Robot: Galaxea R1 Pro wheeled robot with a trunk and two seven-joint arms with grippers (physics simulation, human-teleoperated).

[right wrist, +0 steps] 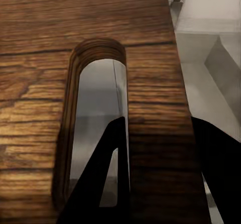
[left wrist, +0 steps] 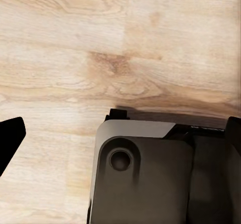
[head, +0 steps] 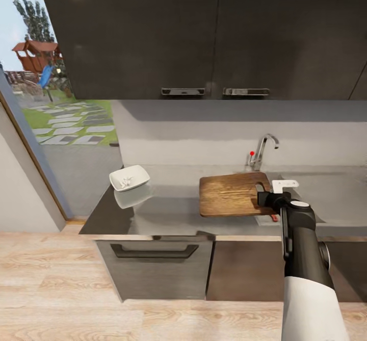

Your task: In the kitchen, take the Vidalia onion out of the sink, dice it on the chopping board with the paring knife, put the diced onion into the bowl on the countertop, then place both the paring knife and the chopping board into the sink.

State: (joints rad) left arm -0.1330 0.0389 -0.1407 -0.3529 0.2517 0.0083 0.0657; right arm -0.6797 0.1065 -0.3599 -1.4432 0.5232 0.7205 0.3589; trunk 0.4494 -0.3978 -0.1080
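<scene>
We're on the chopping board, held up off the tabletop with its slotted end reaching over the near left corner of the sink. Our right gripper has that handle end: in the right wrist view one dark finger shows through the oval slot and the other sits outside the board's end, so the jaws are clamped on the strip of wood between slot and edge. A sliver of red, the paring knife, peeks out just beneath the gripper at the sink's front rim. The white bowl sits well apart toward the tabletop's left end, something pale inside it. The chrome tap rises behind the board. Our left gripper hangs over the wooden floor; how its jaws stand we cannot tell. Dark wall cabinets hang above, and a window at the left looks onto a garden.
</scene>
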